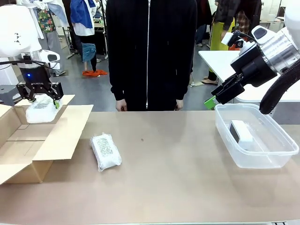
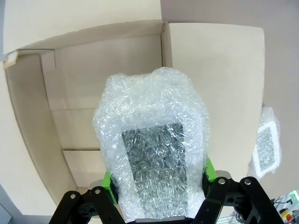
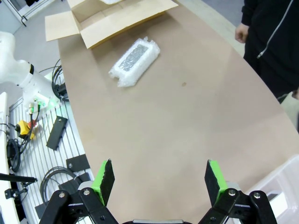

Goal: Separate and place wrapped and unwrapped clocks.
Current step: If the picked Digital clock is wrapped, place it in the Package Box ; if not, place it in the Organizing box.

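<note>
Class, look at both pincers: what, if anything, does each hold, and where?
The left pincer grips a wrapped clock by its two sides near one end; the right pincer is open, holding nothing.

From where I stand, a smooth light-brown worktop (image 1: 178, 187) fills the lower frame of the front view. Behind it a polished grey floor (image 1: 89, 91) runs off to the upper left, evenly lit and faintly shiny. A white rectangular table (image 1: 218, 61) sits at the upper right, and people stand about farther back. Along the left edge of the right wrist view there is a white slatted panel (image 3: 46, 158) with loose black cables (image 3: 57, 79) and a small yellow box with a red button (image 3: 22, 127).
</note>
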{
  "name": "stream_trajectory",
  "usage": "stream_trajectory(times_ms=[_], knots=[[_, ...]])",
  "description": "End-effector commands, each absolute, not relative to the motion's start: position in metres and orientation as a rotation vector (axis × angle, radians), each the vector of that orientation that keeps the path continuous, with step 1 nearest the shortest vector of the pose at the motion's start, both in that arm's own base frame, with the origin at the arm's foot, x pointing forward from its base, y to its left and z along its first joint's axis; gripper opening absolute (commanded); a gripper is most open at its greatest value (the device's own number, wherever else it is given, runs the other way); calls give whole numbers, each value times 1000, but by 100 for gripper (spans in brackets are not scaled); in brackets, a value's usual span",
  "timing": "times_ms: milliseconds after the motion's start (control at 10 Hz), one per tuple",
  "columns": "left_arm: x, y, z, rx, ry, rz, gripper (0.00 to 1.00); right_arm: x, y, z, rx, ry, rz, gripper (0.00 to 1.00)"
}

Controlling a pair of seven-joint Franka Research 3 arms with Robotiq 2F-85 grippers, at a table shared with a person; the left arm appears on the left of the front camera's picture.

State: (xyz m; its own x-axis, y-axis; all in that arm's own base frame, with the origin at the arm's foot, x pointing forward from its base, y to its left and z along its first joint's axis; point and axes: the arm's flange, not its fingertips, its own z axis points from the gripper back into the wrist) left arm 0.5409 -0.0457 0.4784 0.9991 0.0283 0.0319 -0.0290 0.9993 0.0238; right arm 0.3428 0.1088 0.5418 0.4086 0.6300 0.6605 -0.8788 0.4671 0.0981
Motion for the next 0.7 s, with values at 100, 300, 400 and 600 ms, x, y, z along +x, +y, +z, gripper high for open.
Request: stream_trajectory(times_ms=[100,300,400,600], knots=[[549,-26,471,18,-26,16,80,343,109,541,469,-585,1002,100],[555,-3,448,10,22,-3,80,343,109,541,469,-585,1002,100],[557,4,437,14,25,-13,80,343,109,541,469,-585,1002,100],[571,5,414,-3,-3,-59,80,343,109,541,469,-585,1002,100]])
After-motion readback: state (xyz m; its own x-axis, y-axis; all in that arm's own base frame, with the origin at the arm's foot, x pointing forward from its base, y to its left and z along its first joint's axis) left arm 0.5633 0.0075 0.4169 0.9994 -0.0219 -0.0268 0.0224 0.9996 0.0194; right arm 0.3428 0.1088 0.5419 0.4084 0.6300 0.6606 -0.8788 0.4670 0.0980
